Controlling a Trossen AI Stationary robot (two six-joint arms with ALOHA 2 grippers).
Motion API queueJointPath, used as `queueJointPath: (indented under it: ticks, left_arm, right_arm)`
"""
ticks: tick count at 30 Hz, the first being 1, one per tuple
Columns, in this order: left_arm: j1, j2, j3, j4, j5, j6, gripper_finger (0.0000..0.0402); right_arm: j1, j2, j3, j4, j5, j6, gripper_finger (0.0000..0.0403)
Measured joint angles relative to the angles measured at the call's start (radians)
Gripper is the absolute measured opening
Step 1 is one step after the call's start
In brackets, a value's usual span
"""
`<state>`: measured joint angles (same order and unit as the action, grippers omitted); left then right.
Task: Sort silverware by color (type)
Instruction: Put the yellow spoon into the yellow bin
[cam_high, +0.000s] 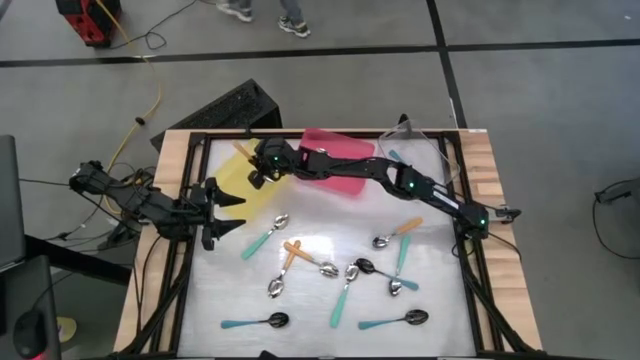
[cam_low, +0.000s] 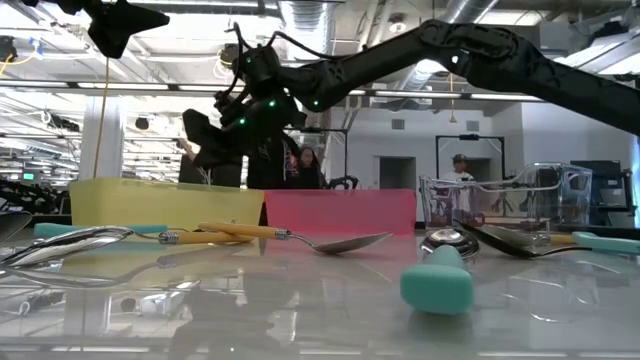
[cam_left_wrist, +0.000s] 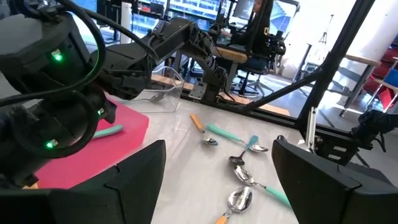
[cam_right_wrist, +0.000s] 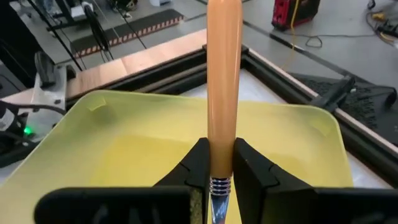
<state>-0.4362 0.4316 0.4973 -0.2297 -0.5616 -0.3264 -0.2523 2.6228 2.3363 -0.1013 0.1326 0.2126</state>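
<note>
An orange-handled spoon (cam_right_wrist: 224, 87) is pinched by the right gripper (cam_right_wrist: 219, 169), whose jaws are pressed tight on the handle just above its ribbed metal collar, so the handle points out over the yellow tray (cam_right_wrist: 124, 155). From above, that gripper (cam_high: 262, 165) hangs over the yellow tray (cam_high: 238, 192) at the far left of the counter (cam_high: 310, 320), with the orange handle (cam_high: 243, 150) sticking out toward the tray's back corner. The right arm stretches across the pink tray (cam_high: 335, 142) to get there.

The rest of the silverware lies loose on the counter: two crossed orange spoons (cam_high: 291, 254) near the middle, a teal spoon (cam_high: 345, 294) to their left, two teal spoons and a dark-bowled spoon to their right, an orange spoon (cam_high: 398, 232) to the right, and two teal spoons with dark bowls along the near edge (cam_high: 254, 322) (cam_high: 393, 321). One teal spoon (cam_high: 398, 162) sits in the clear tray (cam_high: 425, 140) at the far right.

The left gripper (cam_high: 228, 212) waits at the counter's left edge, just beside the yellow tray, its jaws spread wide and holding nothing.
</note>
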Motion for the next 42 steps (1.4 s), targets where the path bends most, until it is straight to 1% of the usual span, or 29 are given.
queueJointPath:
  ticks: [4, 16, 23, 26, 31, 34, 37, 42]
  left_arm:
    - [0.000, 0.000, 0.000, 0.000, -0.001, 0.008, 0.0281]
    - [0.000, 0.000, 0.000, 0.000, -0.002, 0.008, 0.0281]
    - [0.000, 0.000, 0.000, 0.000, -0.003, 0.019, 0.0281]
    - [0.000, 0.000, 0.000, 0.000, -0.003, 0.020, 0.0281]
    - [0.000, 0.000, 0.000, 0.000, -0.003, 0.020, 0.0281]
    - [0.000, 0.000, 0.000, 0.000, -0.003, 0.020, 0.0281]
    - [0.000, 0.000, 0.000, 0.000, -0.003, 0.020, 0.0281]
    - [0.000, 0.000, 0.000, -0.001, -0.003, 0.019, 0.0281]
  right_arm:
    - [-0.002, 0.000, 0.000, -0.038, 0.000, -0.002, 0.0068]
    - [-0.013, 0.000, 0.000, -0.055, 0.008, 0.000, 0.0068]
    - [-0.018, 0.000, 0.000, -0.056, 0.031, 0.045, 0.0131]
    - [-0.021, 0.000, 0.000, -0.057, 0.030, 0.049, 0.0137]
    - [-0.020, 0.000, 0.000, -0.056, 0.035, 0.049, 0.0132]
    - [-0.019, 0.000, 0.000, -0.050, 0.033, 0.040, 0.0141]
    - [-0.018, 0.000, 0.000, -0.045, 0.030, 0.026, 0.0162]
    - [-0.018, 0.000, 0.000, -0.048, 0.026, 0.025, 0.0212]
